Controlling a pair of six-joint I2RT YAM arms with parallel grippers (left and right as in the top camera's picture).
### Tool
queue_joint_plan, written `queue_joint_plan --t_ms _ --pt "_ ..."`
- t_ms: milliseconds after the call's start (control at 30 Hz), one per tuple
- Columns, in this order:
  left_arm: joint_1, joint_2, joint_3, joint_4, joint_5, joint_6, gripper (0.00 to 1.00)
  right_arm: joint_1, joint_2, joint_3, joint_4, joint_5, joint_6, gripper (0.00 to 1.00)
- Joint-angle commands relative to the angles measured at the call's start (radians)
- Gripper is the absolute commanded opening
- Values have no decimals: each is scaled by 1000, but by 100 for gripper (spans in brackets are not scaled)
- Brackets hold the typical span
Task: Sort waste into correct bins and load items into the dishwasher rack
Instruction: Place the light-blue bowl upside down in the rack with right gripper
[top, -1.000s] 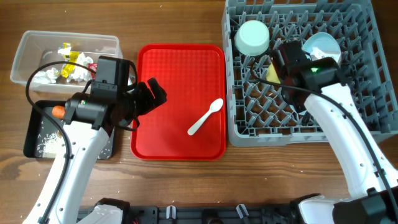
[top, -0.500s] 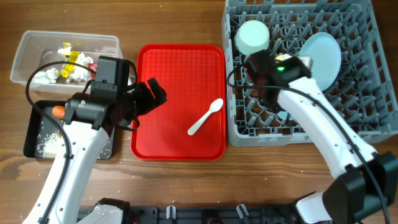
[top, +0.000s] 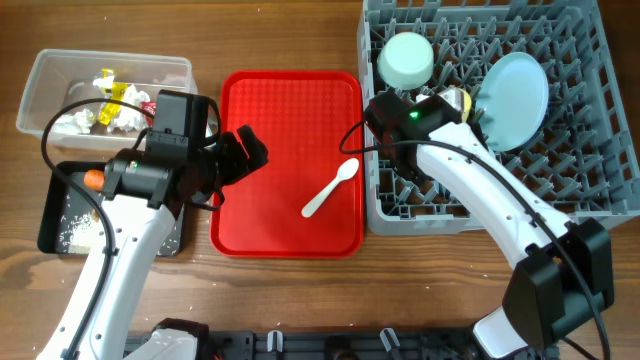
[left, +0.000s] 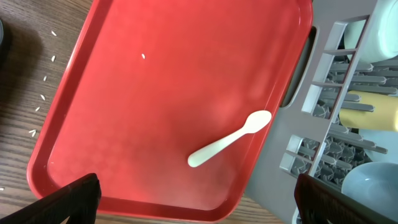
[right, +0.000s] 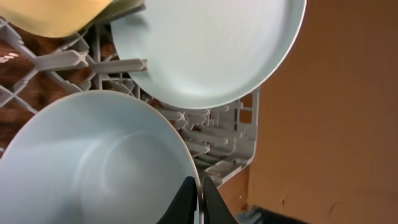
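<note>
glossy red plastic tray (left: 155, 93), wooden table (top: 290, 35)

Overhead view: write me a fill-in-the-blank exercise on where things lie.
1. The spoon lies on the ____ tray.
2. The plate stands on edge in the ____.
3. The wrappers lie in the ____ tub.
Missing words: red; rack; clear.

The left arm (top: 110, 270) covers much of the black tray (top: 44, 212); the right arm (top: 480, 190) hides most of the yellow cup (top: 456, 97).
</note>
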Motion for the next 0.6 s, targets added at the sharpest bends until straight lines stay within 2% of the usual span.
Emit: queue_joint_plan --t_ms 0,133,200,567 --pt "3 -12 12 0 -13 4 100 4 19 -6 35 8 -96 4" --pt "3 -12 12 0 -13 4 100 4 19 -6 142 8 -314 4" --pt "3 -12 12 0 -13 4 100 4 19 -6 177 6 -362 4" --pt "3 -12 12 0 -13 4 100 4 19 -6 228 -95 -455 4"
